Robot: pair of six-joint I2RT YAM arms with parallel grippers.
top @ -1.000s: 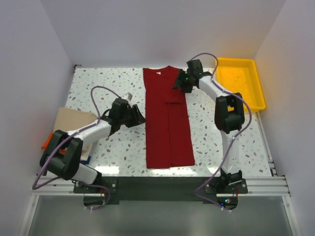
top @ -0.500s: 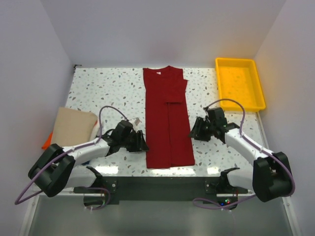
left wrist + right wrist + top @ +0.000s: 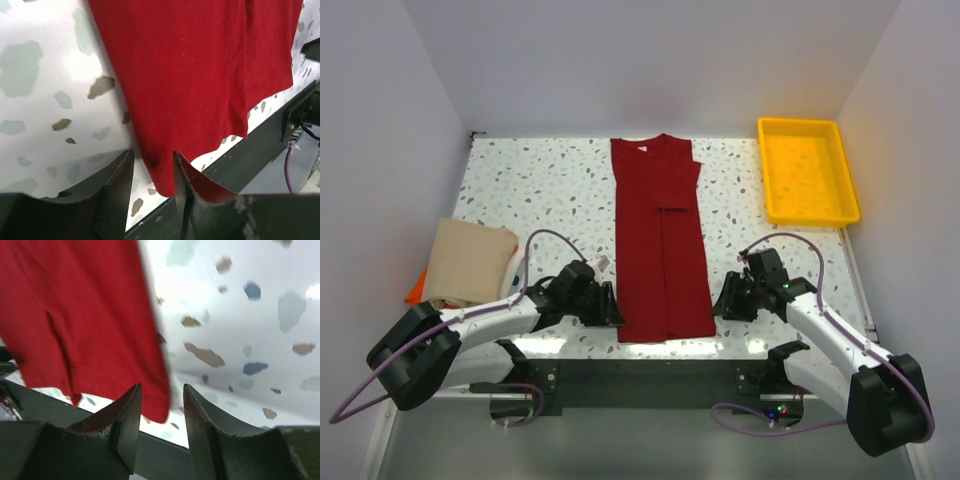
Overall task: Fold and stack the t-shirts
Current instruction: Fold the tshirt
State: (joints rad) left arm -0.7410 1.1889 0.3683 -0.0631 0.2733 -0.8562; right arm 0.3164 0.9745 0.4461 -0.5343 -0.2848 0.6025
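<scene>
Left pincer is low on the white speckled tabletop with its jaws slightly apart. The near-left hem corner of the dark red cloth t-shirt sits in the gap between its fingers. I can't tell if the cloth touches either finger.

Right pincer is the same: jaws apart, with the shirt's near-right hem corner lying in the gap.

The shirt is a long narrow strip folded lengthwise, lying flat. It runs from between the two pincers straight away from them, collar at the far end. There's a small white neck label up there.

A folded tan cloth shirt lies well outboard of the left pincer. An orange cloth edge pokes out from under its outer side.

A yellow rectangular plastic tray sits beyond the right pincer, far and outboard, well apart from the red shirt.
</scene>
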